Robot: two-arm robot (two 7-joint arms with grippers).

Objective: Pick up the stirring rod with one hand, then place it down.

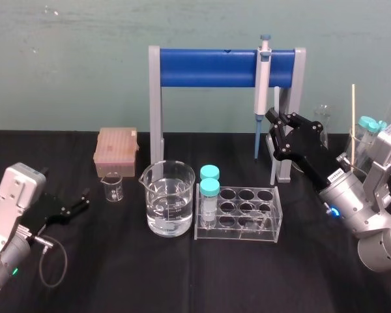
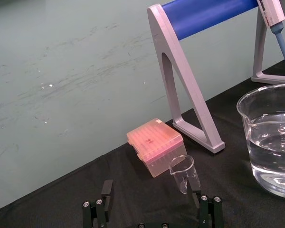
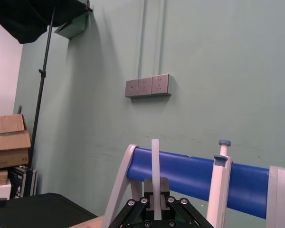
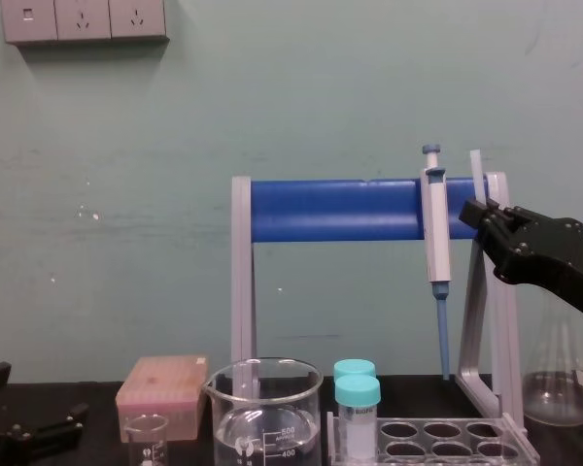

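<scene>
The stirring rod [image 1: 276, 96] is a thin translucent-white stick held nearly upright at the right end of the blue stand. My right gripper [image 1: 274, 121] is shut on it, raised well above the table. Part of the rod sticks up above the fingers [image 4: 474, 165], and the rest runs down along the stand's right leg. In the right wrist view the rod [image 3: 155, 166] rises straight out from between the closed fingers [image 3: 162, 186]. My left gripper [image 1: 85, 199] rests low at the left of the table, open and holding nothing, its fingers [image 2: 107, 189] spread wide.
A grey-and-blue pipette [image 1: 262, 78] hangs on the blue stand [image 1: 208, 67]. In front are a water-filled beaker [image 1: 170, 207] and a clear tube rack [image 1: 241, 214] with two teal-capped vials. A pink tip box [image 1: 116, 149] and small beaker [image 1: 113, 189] sit left. Glassware [image 1: 322, 124] stands far right.
</scene>
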